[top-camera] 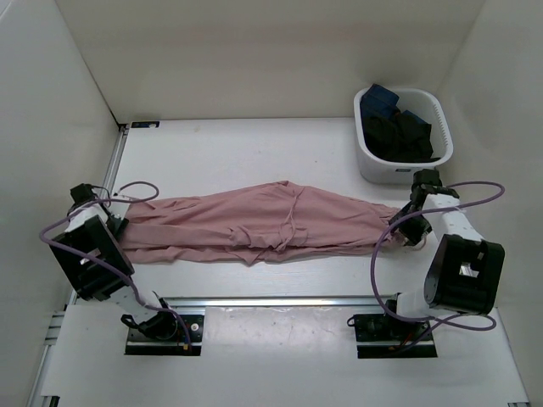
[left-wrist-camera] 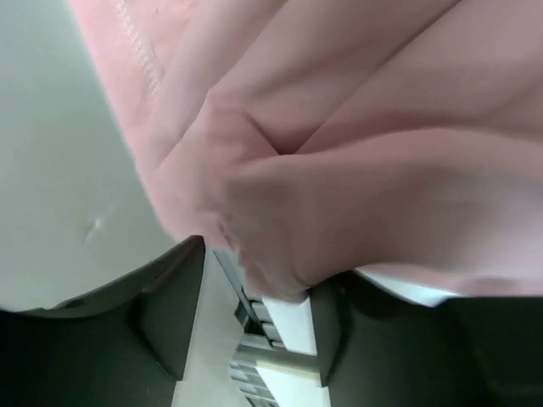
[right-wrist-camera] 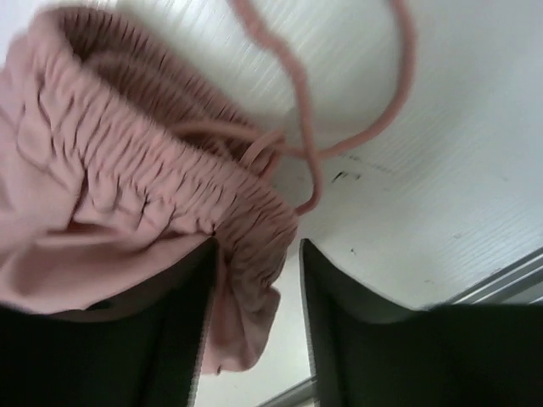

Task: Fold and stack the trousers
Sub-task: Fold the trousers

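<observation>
Top view, trousers point(top-camera: 263, 225): dusty pink, stretched left to right across the white table point(top-camera: 254, 153), rumpled in the middle, lying between the two arms
Top view, left gripper point(top-camera: 116, 222): down at the left end of the cloth, at the leg ends
Top view, right gripper point(top-camera: 411, 227): down at the right end of the cloth, at the waist
Top view, basket point(top-camera: 366, 161): white, at the far right of the table, apart from the trousers, holding dark clothes point(top-camera: 399, 131)
Left wrist view, fingers point(left-wrist-camera: 170, 322): dark, apart, a bunched pink fold at their tips; table showing in the gap between them, so not clamped
Right wrist view, waistband point(right-wrist-camera: 170, 186): gathered elastic, draped over one finger and hanging into the gap
Right wrist view, jaws: apart, a sliver of table showing between the cloth and the other finger, so not clamped
Right wrist view, drawstring point(right-wrist-camera: 305, 127): pink, looping loose over the table beyond the waistband
</observation>
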Robot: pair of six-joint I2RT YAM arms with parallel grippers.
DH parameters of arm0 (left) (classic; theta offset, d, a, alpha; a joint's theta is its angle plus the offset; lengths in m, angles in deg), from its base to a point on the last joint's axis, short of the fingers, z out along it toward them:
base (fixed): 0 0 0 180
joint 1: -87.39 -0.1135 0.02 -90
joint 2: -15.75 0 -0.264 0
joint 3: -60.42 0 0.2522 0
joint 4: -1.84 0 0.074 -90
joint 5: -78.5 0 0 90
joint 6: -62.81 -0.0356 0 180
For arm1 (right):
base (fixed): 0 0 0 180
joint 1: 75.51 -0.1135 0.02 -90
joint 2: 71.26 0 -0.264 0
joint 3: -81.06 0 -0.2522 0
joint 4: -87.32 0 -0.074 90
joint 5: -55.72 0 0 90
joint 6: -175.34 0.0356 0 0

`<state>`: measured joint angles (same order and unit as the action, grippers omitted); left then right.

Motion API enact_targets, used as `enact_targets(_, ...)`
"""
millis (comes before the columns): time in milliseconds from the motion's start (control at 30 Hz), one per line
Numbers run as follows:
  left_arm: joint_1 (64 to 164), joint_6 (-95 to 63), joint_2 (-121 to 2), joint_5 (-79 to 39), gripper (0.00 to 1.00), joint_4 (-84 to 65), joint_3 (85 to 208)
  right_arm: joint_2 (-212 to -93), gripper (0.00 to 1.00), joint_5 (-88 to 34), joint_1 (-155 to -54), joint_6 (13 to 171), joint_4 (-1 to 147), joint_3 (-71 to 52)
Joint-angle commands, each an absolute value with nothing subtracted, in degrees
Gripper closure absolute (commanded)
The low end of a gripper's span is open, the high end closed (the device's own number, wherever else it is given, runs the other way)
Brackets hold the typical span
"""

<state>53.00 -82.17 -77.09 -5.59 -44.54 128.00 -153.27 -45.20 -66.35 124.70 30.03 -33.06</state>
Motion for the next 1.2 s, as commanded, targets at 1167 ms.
enact_targets(1167, 52.5, -89.3, -96.7, -22.5, 0.38, -80.3, 157.5, -161.9, 0.30, -39.6, -97.7, 110.4, 27.5, -4.8)
